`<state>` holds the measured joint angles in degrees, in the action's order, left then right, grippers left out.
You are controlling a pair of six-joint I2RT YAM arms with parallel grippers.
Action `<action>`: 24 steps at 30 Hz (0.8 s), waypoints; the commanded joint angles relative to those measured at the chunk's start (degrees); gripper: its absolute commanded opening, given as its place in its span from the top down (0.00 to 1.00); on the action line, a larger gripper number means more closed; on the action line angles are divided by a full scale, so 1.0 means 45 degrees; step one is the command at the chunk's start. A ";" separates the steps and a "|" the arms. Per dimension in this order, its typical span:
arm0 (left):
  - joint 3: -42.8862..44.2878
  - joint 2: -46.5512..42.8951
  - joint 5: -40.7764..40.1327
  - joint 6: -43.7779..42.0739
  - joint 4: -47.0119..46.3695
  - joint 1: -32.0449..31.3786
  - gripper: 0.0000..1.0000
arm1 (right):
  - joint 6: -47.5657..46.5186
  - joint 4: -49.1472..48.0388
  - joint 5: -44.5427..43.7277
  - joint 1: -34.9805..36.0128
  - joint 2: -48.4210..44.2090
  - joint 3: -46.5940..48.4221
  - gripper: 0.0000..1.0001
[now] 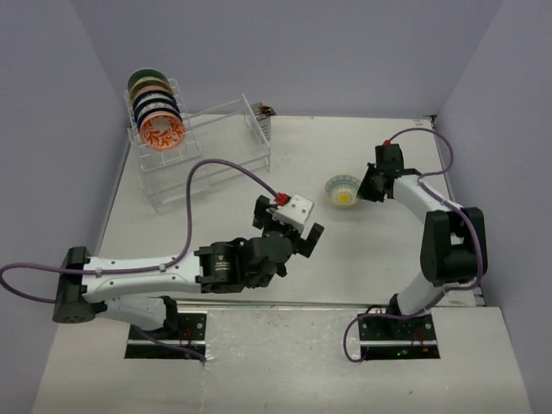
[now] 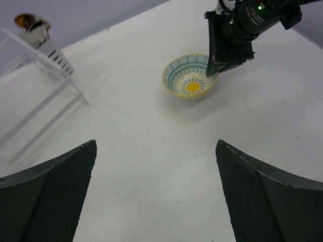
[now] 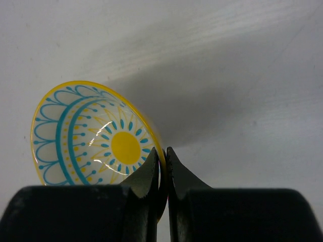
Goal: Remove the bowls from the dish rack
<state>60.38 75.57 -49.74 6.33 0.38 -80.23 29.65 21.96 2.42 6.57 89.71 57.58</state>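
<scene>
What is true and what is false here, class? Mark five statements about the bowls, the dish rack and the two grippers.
1. The right gripper is shut on the rim of the yellow-flower bowl. True.
2. The left gripper holds a bowl. False: it is open and empty.
3. Several bowls stand on edge in the dish rack. True.
4. The yellow-flower bowl sits in the dish rack. False: it is outside it, at the right gripper.
5. The dish rack stands at the near right of the table. False: far left.
</scene>
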 commanded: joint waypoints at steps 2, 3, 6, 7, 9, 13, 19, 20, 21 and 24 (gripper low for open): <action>0.1230 -0.1264 -0.2737 0.6400 0.7594 0.0035 0.00 | 0.0422 -0.1344 -0.0888 -0.0268 0.1837 0.2553 1.00; 0.1269 -0.1440 -0.2737 0.6851 0.8094 0.0035 0.00 | 0.0423 -0.1344 -0.0850 -0.0326 0.2537 0.3116 1.00; 0.1484 -0.2105 -0.2853 0.8861 1.0417 0.0035 0.00 | 0.0637 -0.0917 -0.0597 -0.0579 0.4079 0.4578 1.00; 0.1581 -0.2415 -0.2912 0.9989 1.1042 0.0054 0.00 | 0.0754 -0.0547 -0.0441 -0.0658 0.4435 0.4973 1.00; 0.2069 -0.2845 -0.2951 1.1283 1.3033 0.0074 0.00 | 0.0988 -0.0388 0.0028 -0.0834 0.5041 0.5853 0.94; 0.2461 -0.3842 -0.3438 1.2793 1.4544 0.0171 0.00 | 0.1146 0.1327 0.0420 -0.1108 0.6682 0.7690 0.90; 0.2851 -0.4528 -0.3287 1.0266 1.2211 0.1515 0.00 | 0.1068 0.1099 0.0089 -0.1127 0.5305 0.7186 0.44; 0.2948 -0.4470 -0.3052 0.9790 1.1717 0.1790 0.00 | 0.0990 0.1040 0.0050 -0.1108 0.4892 0.6817 0.39; 0.3046 -0.4295 -0.2798 0.9360 1.1267 0.2102 0.00 | 0.0970 0.0981 -0.0047 -0.1127 0.4463 0.6639 0.34; 0.3300 -0.3691 -0.1804 0.8069 0.9488 0.3293 0.00 | 0.0931 0.0864 -0.0379 -0.1128 0.2355 0.5801 0.21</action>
<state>73.10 56.14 -60.71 49.23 53.06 -68.47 33.93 26.68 2.37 1.43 112.27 85.01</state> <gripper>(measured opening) 0.997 0.770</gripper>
